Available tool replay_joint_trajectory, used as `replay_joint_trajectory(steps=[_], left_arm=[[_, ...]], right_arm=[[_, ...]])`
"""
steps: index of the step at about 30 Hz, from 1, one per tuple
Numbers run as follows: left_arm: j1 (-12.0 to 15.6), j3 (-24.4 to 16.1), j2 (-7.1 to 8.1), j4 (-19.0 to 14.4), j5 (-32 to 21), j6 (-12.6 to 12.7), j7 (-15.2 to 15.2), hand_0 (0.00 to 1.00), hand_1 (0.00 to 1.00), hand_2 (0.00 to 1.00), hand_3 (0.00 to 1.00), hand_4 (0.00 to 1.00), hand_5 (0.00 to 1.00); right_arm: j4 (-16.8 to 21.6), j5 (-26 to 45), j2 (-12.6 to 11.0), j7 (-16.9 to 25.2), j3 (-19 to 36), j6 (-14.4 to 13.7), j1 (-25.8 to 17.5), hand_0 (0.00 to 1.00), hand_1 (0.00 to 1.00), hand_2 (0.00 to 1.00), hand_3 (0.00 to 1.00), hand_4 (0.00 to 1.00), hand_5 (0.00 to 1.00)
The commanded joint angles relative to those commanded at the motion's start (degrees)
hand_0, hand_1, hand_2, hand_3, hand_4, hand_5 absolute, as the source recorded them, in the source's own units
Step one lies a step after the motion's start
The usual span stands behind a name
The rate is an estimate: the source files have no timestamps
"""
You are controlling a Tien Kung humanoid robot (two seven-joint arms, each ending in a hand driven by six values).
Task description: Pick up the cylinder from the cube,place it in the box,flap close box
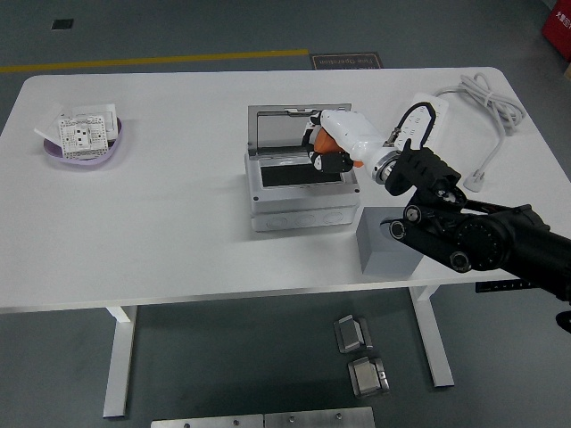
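Observation:
My right hand (326,147) is shut on an orange cylinder (327,140) and holds it above the right part of the open grey box (299,189). The box's lid (298,129) stands upright at the back, and the dark inside shows. The grey cube (382,251) with a round hole on top stands right of the box, partly hidden by my right arm (464,234). My left arm is out of view.
A purple bowl (85,152) with a white socket part sits at the far left. A white power strip (417,120) and its coiled cable (486,98) lie at the back right. Metal parts lie on the floor under the table.

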Motion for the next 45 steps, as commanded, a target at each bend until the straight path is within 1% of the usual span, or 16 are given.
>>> replay_joint_trajectory(steps=[7,14,17,21,25,32,37,38,43,44,45], left_arm=[[-0.3,0.5,0.04,0.0,0.0,0.0,0.0,0.617,0.642,0.607,0.637,0.706,0.284],[-0.6,1.5,0.1,0.0,-0.3,0.0,0.0,0.617,0.642,0.607,0.637,0.705,0.284],[-0.9,1.9,0.09,0.0,-0.4,0.0,0.0,0.617,0.642,0.607,0.637,0.705,0.284],[-1.2,2.5,-0.01,0.0,-0.6,0.0,0.0,0.617,0.642,0.607,0.636,0.705,0.284],[-1.4,2.7,-0.1,0.0,-0.5,0.0,0.0,0.617,0.642,0.607,0.636,0.705,0.284],[-1.7,2.7,-0.23,0.0,-0.3,0.0,0.0,0.617,0.642,0.607,0.636,0.704,0.285],[-1.9,2.1,-0.4,-0.1,0.5,-0.1,0.0,0.617,0.642,0.607,0.636,0.704,0.285],[-1.9,2.0,-0.42,-0.2,0.6,-0.1,0.0,0.617,0.642,0.607,0.636,0.704,0.285],[-2.1,1.9,-0.5,-0.2,0.8,-0.1,0.0,0.617,0.642,0.607,0.636,0.704,0.285],[-2.1,1.9,-0.52,-0.2,0.9,-0.1,0.0,0.617,0.642,0.606,0.635,0.704,0.286],[-2.2,1.8,-0.55,-0.2,1.1,-0.1,0.0,0.617,0.642,0.606,0.635,0.704,0.286]], right_arm=[[-2.6,4.8,3.1,1.9,-7.0,0.0,3.1,0.112,0.167,0.241,0.241,0.002,0.002],[-6.2,9.0,5.5,3.4,-12.2,0.5,6.4,0.116,0.173,0.244,0.242,0.002,0.002],[-8.6,8.7,6.9,3.7,-11.3,2.8,7.4,0.116,0.173,0.244,0.242,0.002,0.002],[-11.1,6.2,9.0,3.3,-9.4,6.2,8.5,0.118,0.175,0.246,0.242,0.002,0.002],[-11.9,4.8,9.9,3.3,-8.7,7.6,9.1,0.118,0.175,0.246,0.242,0.002,0.002],[-12.5,3.8,10.0,4.1,-8.3,9.9,8.9,0.126,0.182,0.256,0.264,0.002,0.002],[-13.1,3.0,9.7,5.3,-6.9,10.8,8.6,0.126,0.182,0.256,0.264,0.002,0.002],[-13.1,2.5,9.8,5.4,-6.5,11.1,8.6,0.196,0.203,0.284,0.294,0.002,0.002],[-13.3,0.9,10.1,6.4,-5.0,12.4,8.3,0.196,0.203,0.284,0.294,0.002,0.002],[-13.4,0.8,10.1,6.6,-4.9,12.5,8.3,0.319,0.284,0.406,0.52,0.007,0.022],[-13.4,0.6,10.1,6.9,-4.8,12.7,8.2,0.319,0.284,0.406,0.52,0.007,0.022]])
